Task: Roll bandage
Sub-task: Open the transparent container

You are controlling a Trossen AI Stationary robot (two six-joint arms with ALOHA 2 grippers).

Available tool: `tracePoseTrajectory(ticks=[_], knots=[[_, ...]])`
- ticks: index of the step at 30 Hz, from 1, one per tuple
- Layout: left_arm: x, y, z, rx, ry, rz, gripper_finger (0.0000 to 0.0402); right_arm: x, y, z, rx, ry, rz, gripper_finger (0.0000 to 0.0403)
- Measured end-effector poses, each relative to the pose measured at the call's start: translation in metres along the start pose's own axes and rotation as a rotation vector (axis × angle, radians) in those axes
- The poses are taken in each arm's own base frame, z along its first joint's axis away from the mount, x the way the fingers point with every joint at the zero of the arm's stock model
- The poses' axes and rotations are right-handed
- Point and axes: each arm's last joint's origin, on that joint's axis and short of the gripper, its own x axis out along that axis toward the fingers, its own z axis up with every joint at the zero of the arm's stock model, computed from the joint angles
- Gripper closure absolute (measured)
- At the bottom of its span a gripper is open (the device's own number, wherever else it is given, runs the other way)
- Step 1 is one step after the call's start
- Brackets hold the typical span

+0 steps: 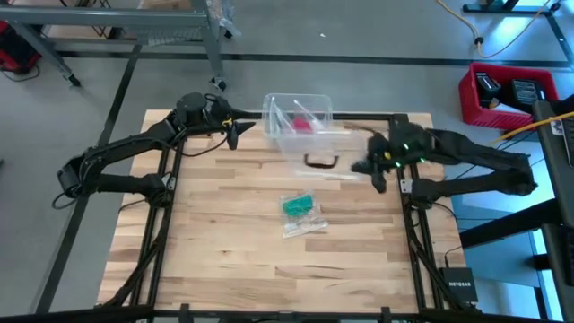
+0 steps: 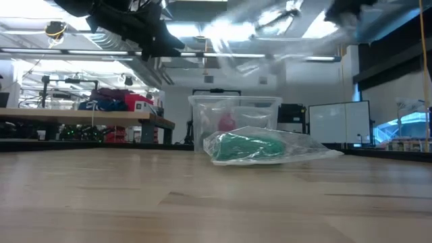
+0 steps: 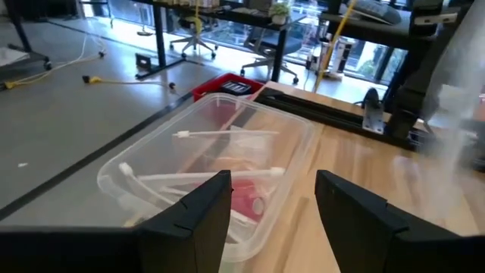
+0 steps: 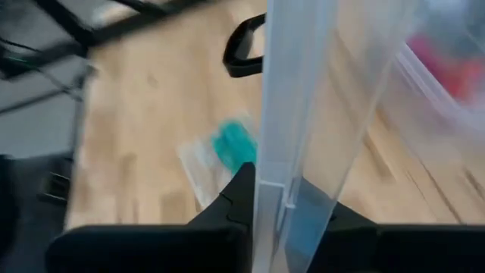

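The teal-green bandage (image 1: 299, 205) lies wadded inside a clear plastic bag (image 1: 303, 222) on the wooden table's middle; it also shows in the low view (image 2: 248, 147) and the right wrist view (image 4: 231, 145). My right gripper (image 1: 375, 172) is right of it, shut on a clear plastic lid (image 1: 334, 154). My left gripper (image 1: 231, 127) is open and empty, above the table's far left part, beside the clear tub (image 1: 299, 121). In the left wrist view its fingers (image 3: 273, 205) stand apart, pointing at the tub (image 3: 212, 163). My right gripper pinches the clear lid by one edge (image 4: 274, 163) between its two fingers. The lid stands edge-on between the fingers and reaches out ahead of them. In the low view the lid (image 2: 270, 27) is lifted clear, well above the table.
The clear tub at the table's far edge holds a pink-red item (image 3: 244, 199) and white sticks (image 3: 220, 135). A dark C-shaped piece (image 1: 321, 161) is the handle of the lifted lid. A red bin (image 1: 502, 94) stands off the table at far right.
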Motion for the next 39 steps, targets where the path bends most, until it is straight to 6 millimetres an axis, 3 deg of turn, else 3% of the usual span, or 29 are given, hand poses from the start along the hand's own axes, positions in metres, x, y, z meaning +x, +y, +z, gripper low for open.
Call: tracePoseTrajectory(ticks=[5, 10, 24, 32, 39], knots=[[0.002, -0.007, 0.000, 0.053, -0.002, -0.030, 0.0219, -0.017, 0.022, -0.030, 0.057, 0.129, -0.137, 0.0365], [0.003, -0.014, 0.000, 0.088, -0.007, -0.057, 0.0219, -0.015, 0.030, -0.053, 0.025, 0.304, -0.309, 0.0364], [0.004, -0.017, 0.000, 0.087, -0.003, -0.071, 0.0219, 0.050, 0.036, -0.074, -0.225, 0.790, -0.698, 0.0359], [0.004, -0.017, -0.001, 0.083, 0.003, -0.073, 0.0219, 0.072, 0.039, -0.079, -0.157, 0.864, -0.727, 0.0305], [0.013, -0.025, -0.011, 0.090, 0.079, -0.111, 0.0219, 0.072, 0.041, -0.079, -0.103, 0.856, -0.664, 0.0212]])
